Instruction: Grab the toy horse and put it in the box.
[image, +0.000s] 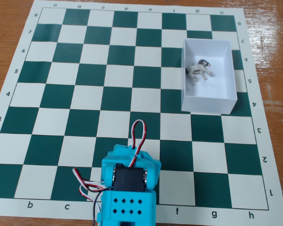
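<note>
1. Turquoise plastic makes up the arm [128,188], which is seen in the fixed view at the bottom edge, folded back low over the near rows of the chessboard [75,70].
2. A black motor block is set in the arm's upper face, and a perforated turquoise plate lies below it toward the picture's bottom edge.
3. Red, white and black wires [138,134] are looped up from the arm's top, and another bundle is bent out to its left side.
4. The gripper's fingers are hidden beneath the arm's body, so it cannot be told whether they are spread or closed; nothing is seen held.
5. The toy horse [200,70] is found lying on its side inside the box [208,103], on the white floor near the middle.
6. The box is placed on the right side of the chessboard, well apart from the arm.
7. A wooden table [9,19] is seen around the board's edges.
</note>
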